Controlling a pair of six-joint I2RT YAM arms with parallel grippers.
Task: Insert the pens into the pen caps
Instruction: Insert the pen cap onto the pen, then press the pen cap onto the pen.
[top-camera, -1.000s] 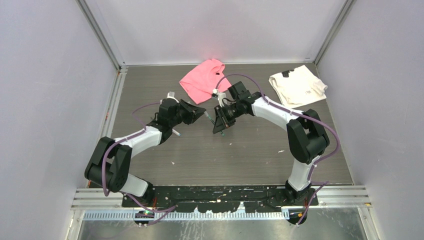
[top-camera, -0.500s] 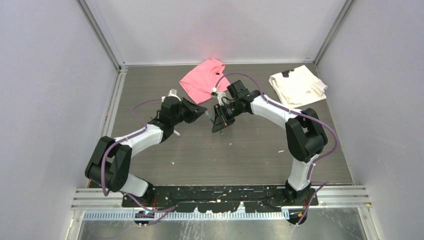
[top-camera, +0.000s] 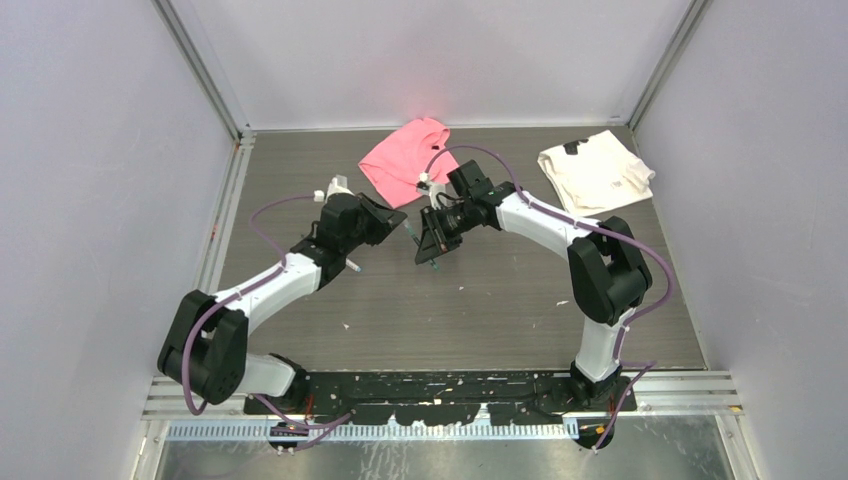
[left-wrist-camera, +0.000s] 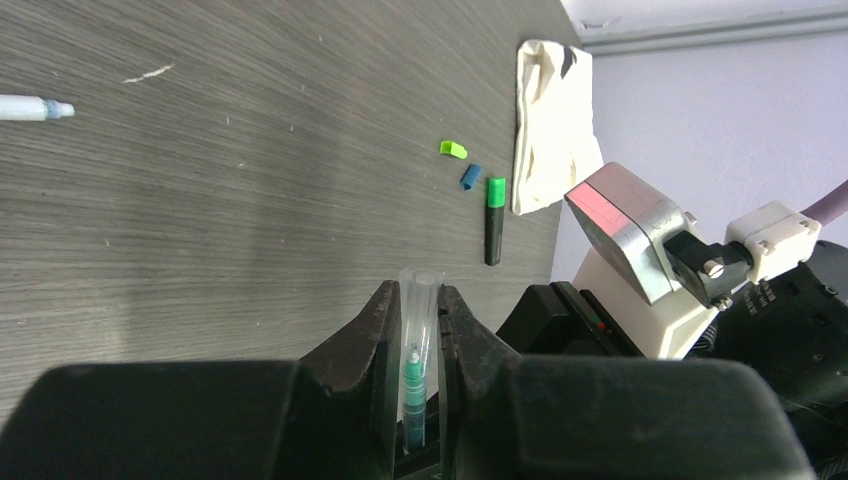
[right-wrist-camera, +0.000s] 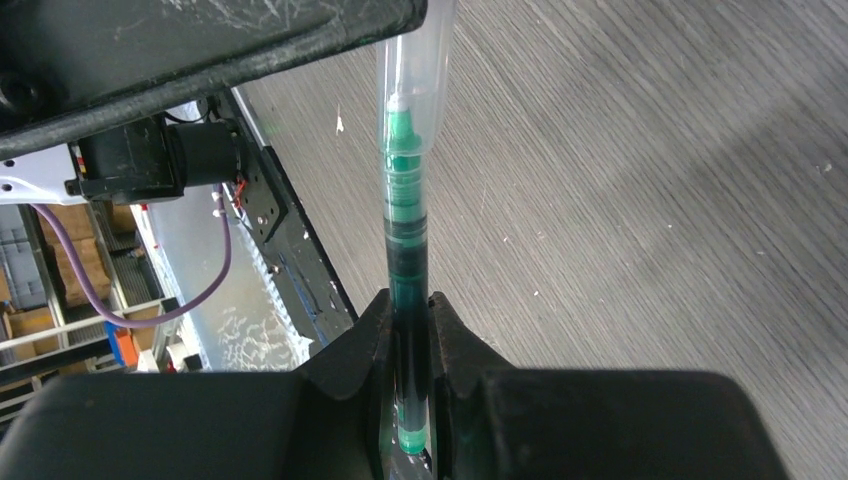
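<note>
My left gripper is shut on a clear pen cap that points away from it. Inside the cap sits the green tip of a dark green pen. The right gripper is shut on that pen's barrel, and the clear pen cap covers the tip just under the left gripper's jaws. From above, the two grippers meet nose to nose over mid-table, left gripper and right gripper, with the pen between them. A green cap, a blue cap and a black highlighter lie on the table.
A white pen lies on the table, the same white pen being near the left forearm. A pink cloth lies at the back middle and a white cloth at the back right. White specks dot the dark table.
Both grippers have hardly moved, still joined by the pen and cap. The left arm's elbow has swung leftward.
</note>
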